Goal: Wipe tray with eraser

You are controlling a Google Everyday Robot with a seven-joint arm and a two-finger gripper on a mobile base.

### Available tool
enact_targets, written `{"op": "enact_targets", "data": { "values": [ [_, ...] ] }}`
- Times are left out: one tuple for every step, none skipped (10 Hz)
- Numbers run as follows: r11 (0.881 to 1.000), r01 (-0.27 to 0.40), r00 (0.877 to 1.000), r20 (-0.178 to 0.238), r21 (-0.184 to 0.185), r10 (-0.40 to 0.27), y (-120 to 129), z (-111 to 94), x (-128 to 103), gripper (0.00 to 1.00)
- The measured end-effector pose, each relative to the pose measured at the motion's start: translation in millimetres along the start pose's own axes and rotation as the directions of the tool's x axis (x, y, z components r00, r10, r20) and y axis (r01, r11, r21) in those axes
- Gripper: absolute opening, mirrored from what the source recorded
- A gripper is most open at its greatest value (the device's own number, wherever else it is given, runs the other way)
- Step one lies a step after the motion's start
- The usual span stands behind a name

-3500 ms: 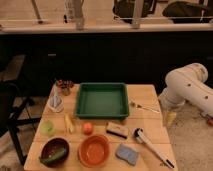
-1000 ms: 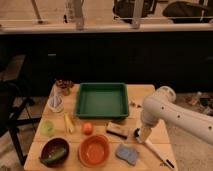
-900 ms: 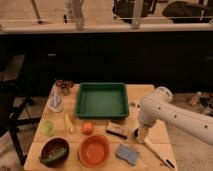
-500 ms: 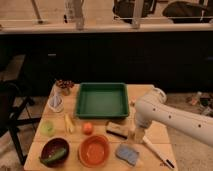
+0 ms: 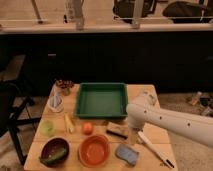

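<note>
One eraser lies just beside the tool — jaws wide, holding nothing — near the tray.

Single elevated front view, down onto the whole table

You see the tray in smooth green plastic with a slight sheen, on a pale wooden table. The eraser shows a tan wood-like top over a dark matt underside. The hand, pale and smooth, hangs just right of it. The orange bowl looks glossy.
</note>
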Motion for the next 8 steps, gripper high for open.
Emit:
{"op": "enact_targets", "data": {
  "values": [
    [1.000, 0.010, 1.000, -0.006, -0.009, -0.010, 2.8, 4.7, -4.9, 0.80],
    [1.000, 0.021, 1.000, -0.012, -0.014, -0.021, 4.2, 8.6, -9.9, 0.80],
    [0.999, 0.030, 0.999, -0.013, -0.020, -0.030, 5.6, 11.3, -14.9, 0.80],
    [0.999, 0.038, 0.999, -0.015, -0.028, -0.038, 7.4, 14.1, -19.2, 0.80],
    [0.998, 0.046, 0.999, -0.020, -0.034, -0.047, 8.7, 17.4, -20.8, 0.80],
    [0.998, 0.051, 0.998, -0.023, -0.037, -0.052, 9.2, 18.7, -22.6, 0.80],
    [0.997, 0.060, 0.998, -0.023, -0.042, -0.061, 9.2, 20.0, -27.2, 0.80],
    [0.997, 0.065, 0.998, -0.022, -0.046, -0.066, 8.6, 20.6, -31.4, 0.80]
  ]
}}
